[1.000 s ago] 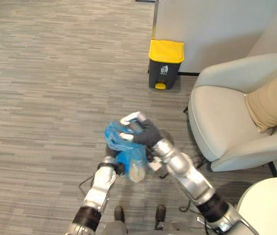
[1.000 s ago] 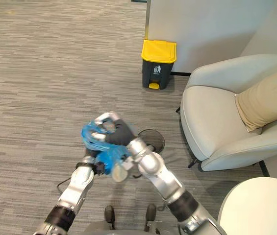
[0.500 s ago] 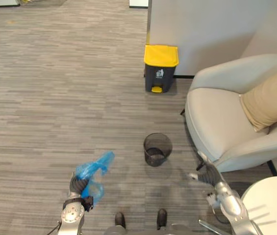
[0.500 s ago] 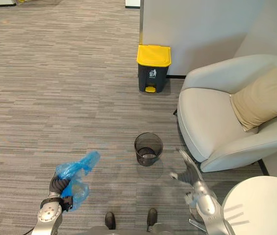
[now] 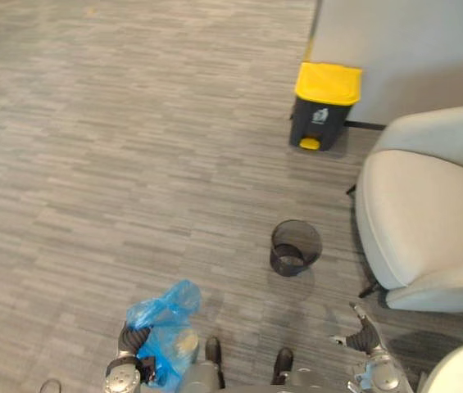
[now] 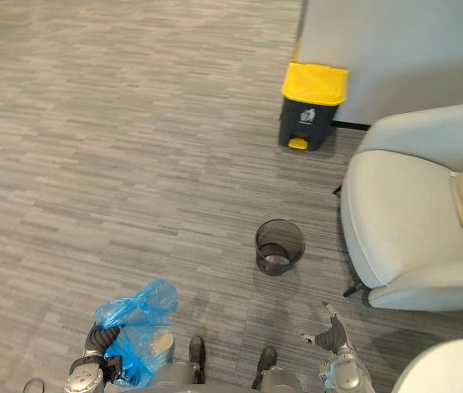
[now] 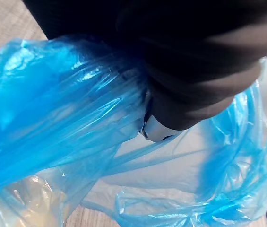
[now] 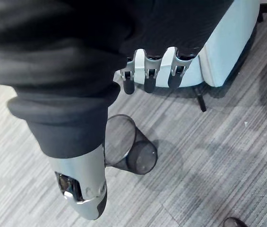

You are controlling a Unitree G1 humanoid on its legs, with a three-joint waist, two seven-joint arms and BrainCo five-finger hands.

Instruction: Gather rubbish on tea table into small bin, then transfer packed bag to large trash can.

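A blue plastic bag (image 5: 168,326) with rubbish inside hangs low at the lower left, above the carpet. My left hand (image 5: 133,339) is shut on the bag's gathered neck; up close the blue film (image 7: 53,118) bunches around the hand's dark cover (image 7: 194,61). My right hand (image 5: 364,335) hangs at the lower right, fingers (image 8: 147,75) relaxed and holding nothing. The small black mesh bin (image 5: 295,248) stands upright on the floor between the hands and farther out, and shows again past my right hand (image 8: 128,151). The large dark trash can with a yellow lid (image 5: 324,105) stands shut against the grey partition.
A light grey armchair (image 5: 428,221) sits at the right, close to the mesh bin. A round white table's rim (image 6: 448,368) shows in the lower right corner. The grey partition (image 5: 411,49) rises behind the trash can. Striped grey carpet (image 5: 133,164) stretches left.
A second ago both hands held the bag in front of me. My right hand let go and dropped to the lower right; my left hand lowered the bag. The camera has turned left.
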